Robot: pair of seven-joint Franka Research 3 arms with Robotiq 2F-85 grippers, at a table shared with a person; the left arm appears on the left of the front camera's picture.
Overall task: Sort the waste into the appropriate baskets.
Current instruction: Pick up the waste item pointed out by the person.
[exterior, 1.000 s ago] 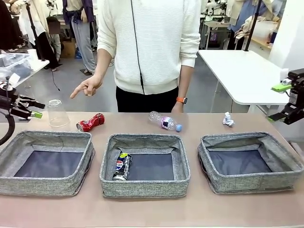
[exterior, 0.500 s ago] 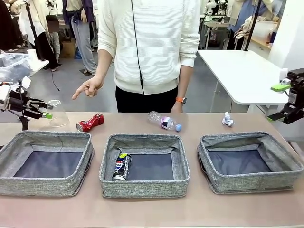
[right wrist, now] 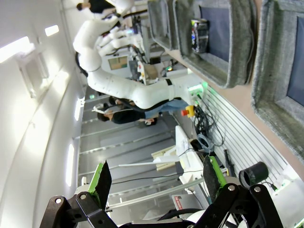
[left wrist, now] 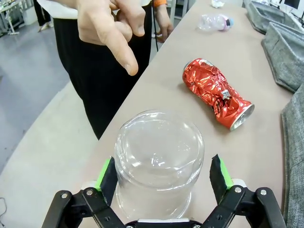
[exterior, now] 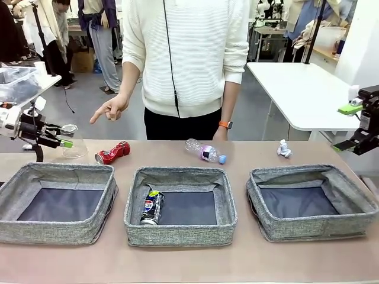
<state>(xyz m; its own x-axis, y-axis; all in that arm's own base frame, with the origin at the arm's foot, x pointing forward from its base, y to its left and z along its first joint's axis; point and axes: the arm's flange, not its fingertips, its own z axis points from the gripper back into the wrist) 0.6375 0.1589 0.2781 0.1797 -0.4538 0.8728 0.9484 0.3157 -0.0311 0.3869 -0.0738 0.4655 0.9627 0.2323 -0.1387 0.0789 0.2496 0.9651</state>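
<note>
Surface: tan tabletop [exterior: 189,260], matte, with three grey fabric baskets in a row along the near side and loose waste along the far side.

Far left: left gripper [exterior: 64,135] is low over the table's far left corner. Jaws are spread wide around the upturned clear cup [left wrist: 159,161], which stands mouth down on the table. The green pads sit just beside its walls, one on each side, and no squeeze is visible. Nothing is lifted.

Just right of the cup: crushed red can [exterior: 112,152] lies on its side on the bare table, apart from the cup and behind the left basket [exterior: 59,171]. That basket shows only its dark bottom.

Above the can: person's hand [exterior: 109,109], forefinger pointing down toward the cup and can.

Centre: middle basket [exterior: 180,173] holds a dark blue can [exterior: 151,207] lying along its left wall. Behind it, a clear bottle [exterior: 205,152] with a blue cap lies on its side.

Right: paper wad [exterior: 284,148] sits on the table behind the right basket [exterior: 308,171], which shows only its bottom.

Far right: right gripper [exterior: 346,127] is raised off the table's right edge, jaws released, nothing between them.

Room: grey floor [exterior: 89,112], a white table [exterior: 296,89] behind on the right, and people standing far back on the left.
</note>
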